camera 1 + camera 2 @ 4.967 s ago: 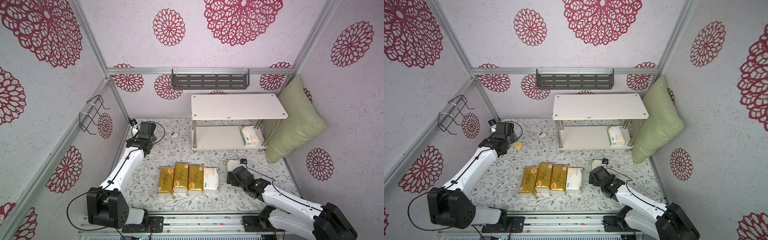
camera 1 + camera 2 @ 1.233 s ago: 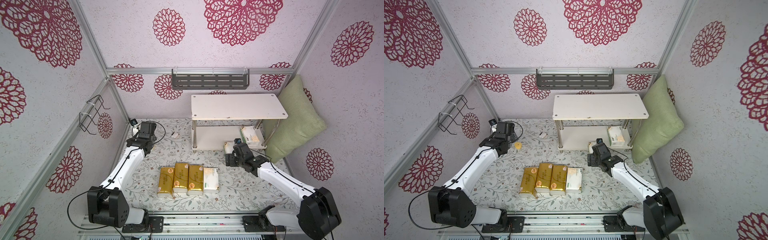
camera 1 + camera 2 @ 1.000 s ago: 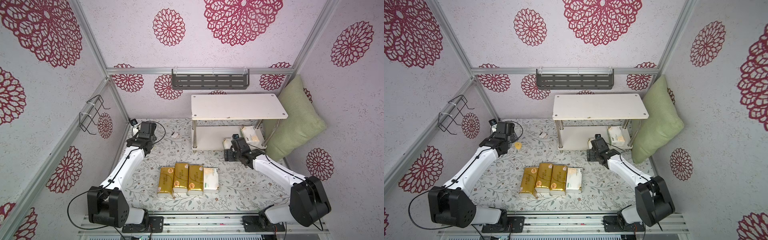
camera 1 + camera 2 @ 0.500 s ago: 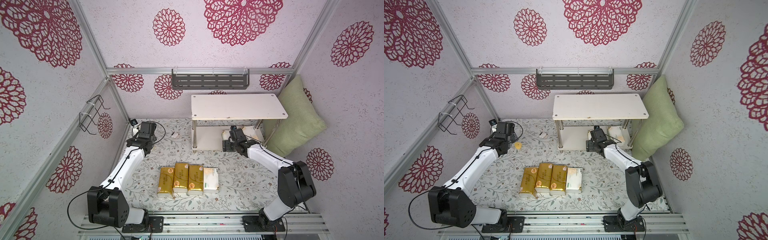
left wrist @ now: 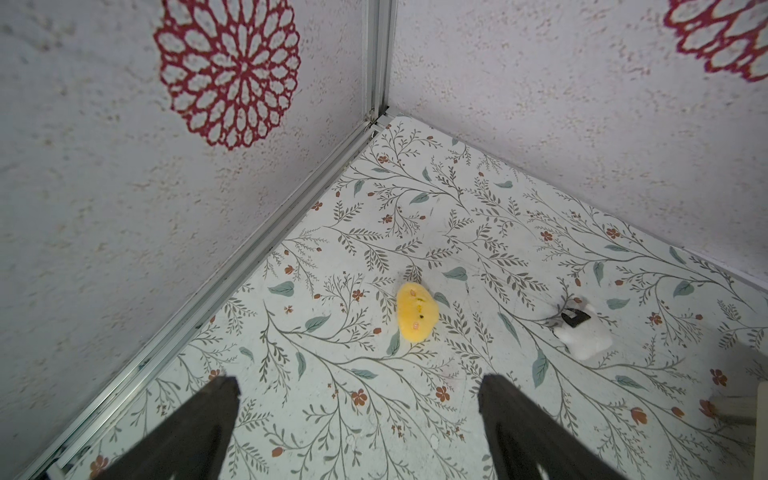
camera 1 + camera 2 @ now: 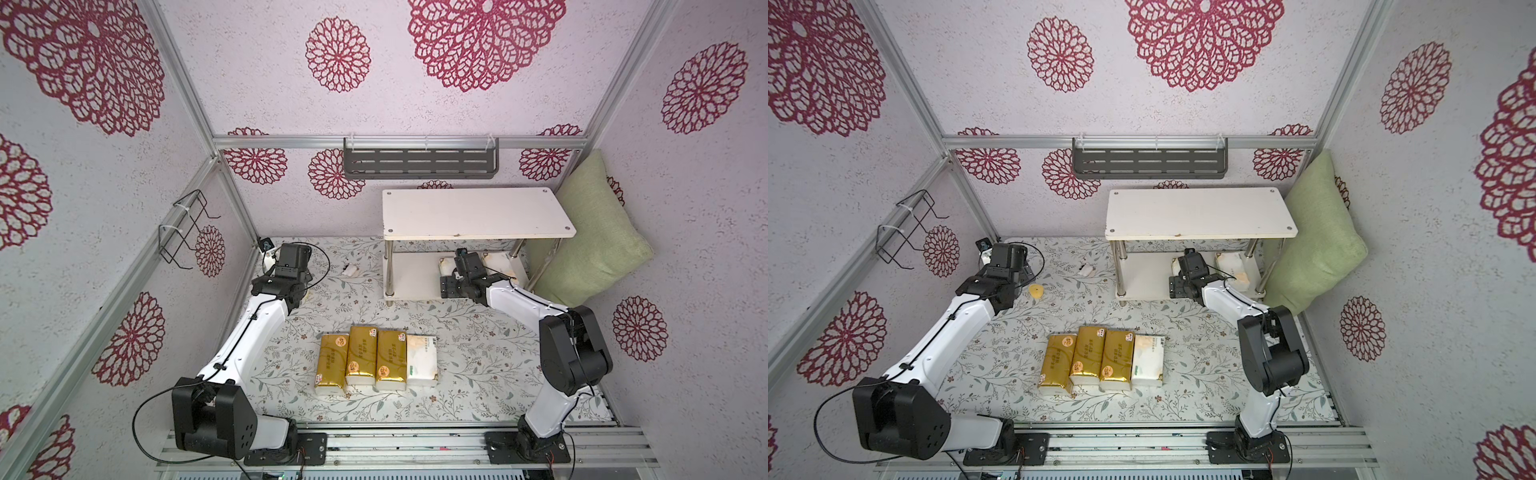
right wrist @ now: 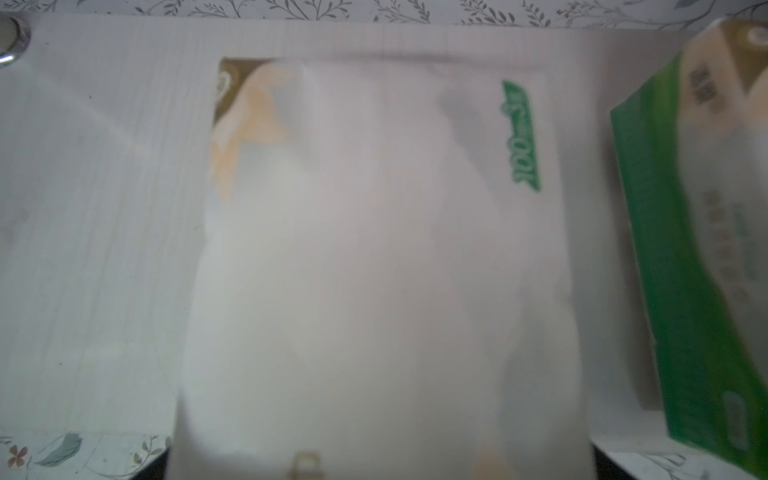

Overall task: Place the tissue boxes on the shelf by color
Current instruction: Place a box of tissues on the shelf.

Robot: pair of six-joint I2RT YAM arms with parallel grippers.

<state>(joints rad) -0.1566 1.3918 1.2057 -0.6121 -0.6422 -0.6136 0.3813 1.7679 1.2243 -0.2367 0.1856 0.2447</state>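
So the right arm [image 6: 515, 299] is stretched in under the top board [image 6: 1196, 212] of the shelf [image 6: 388, 270], and the right pincer [image 7: 379, 457] is clamped on a white pack [image 7: 374, 249] with a bit of green lettering and a gold-ish corner. That pack lies lengthwise over the lower board [image 6: 411, 274], roughly mid-board. The wrist view is blurry, so I honestly can't tell if it's resting on the board or just above it. Just beside it, on the cushion side, a second white pack [image 6: 496, 266] with a green side panel lies on the same board, not touching the first. Out on the flowery bench [image 6: 478, 353] four more packs sit in a tight row, touching side to side: three gold packs [image 6: 362, 353], then a third white pack [image 6: 422, 359] at the end nearest the right arm. The left pincer [image 5: 357, 415] is wide open and holding nothing, its black fingers [image 5: 199, 432] hanging over the bench near the back left corner, well apart from the row. Near it a little yellow blob [image 5: 417, 312] and a small white thing [image 5: 582, 332] with a black tag lie on the bench. A green cushion [image 6: 590, 249] leans on the right wall right beside the shelf, a grey slotted rack [image 6: 419, 164] hangs on the back wall above it, and a black wire rack [image 6: 183, 228] is on the left wall
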